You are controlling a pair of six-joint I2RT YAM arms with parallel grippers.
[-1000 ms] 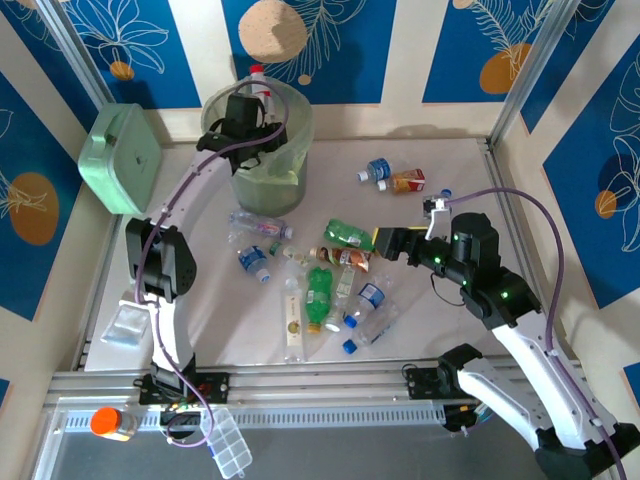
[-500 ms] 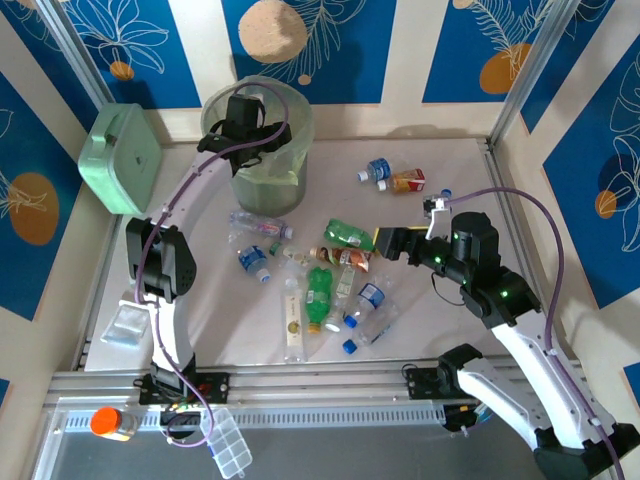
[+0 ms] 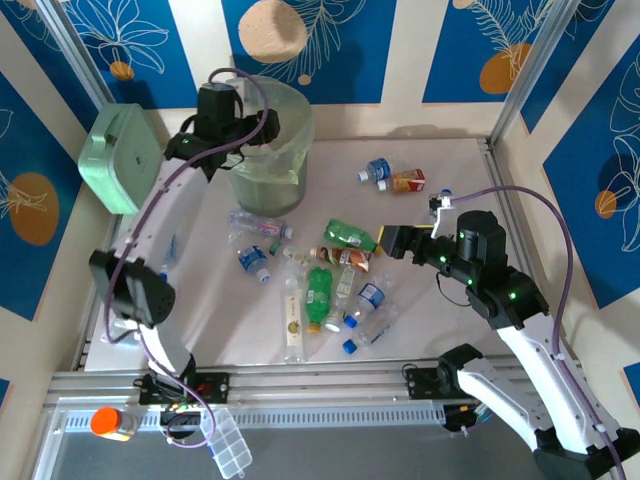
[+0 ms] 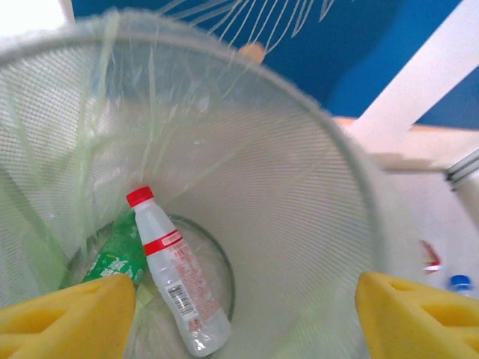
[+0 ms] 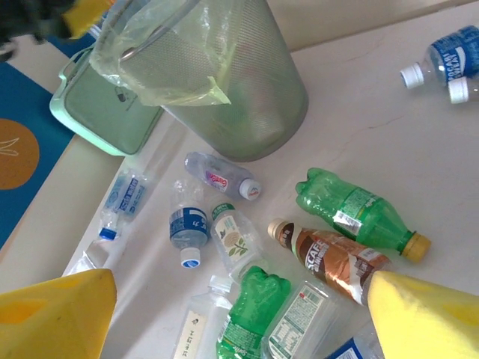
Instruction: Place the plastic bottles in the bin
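Note:
The bin point(image 3: 270, 165) stands at the back left, lined with a pale-green bag. My left gripper point(image 3: 258, 128) hovers open over its mouth. In the left wrist view the left gripper point(image 4: 243, 321) has nothing between its yellow pads, and below lie a clear red-capped bottle point(image 4: 176, 273) and a green bottle point(image 4: 116, 262) on the bin point(image 4: 299, 194) floor. My right gripper point(image 3: 390, 240) is open above the pile of plastic bottles. Under the right gripper point(image 5: 239, 321) lie a green yellow-capped bottle point(image 5: 352, 209), a brown-labelled bottle point(image 5: 329, 254) and a green bottle point(image 5: 251, 314).
A mint-green box point(image 3: 122, 158) leans at the far left beside the bin. More bottles lie loose: a blue-labelled one point(image 3: 254, 262), a clear one point(image 3: 258, 224), a tall clear one point(image 3: 292, 320), and two at the back point(image 3: 377, 170). Metal rails edge the table.
The red-capped bottle left my left gripper and dropped into the bin. The left gripper opened and its arm swung left. The right gripper stayed almost still.

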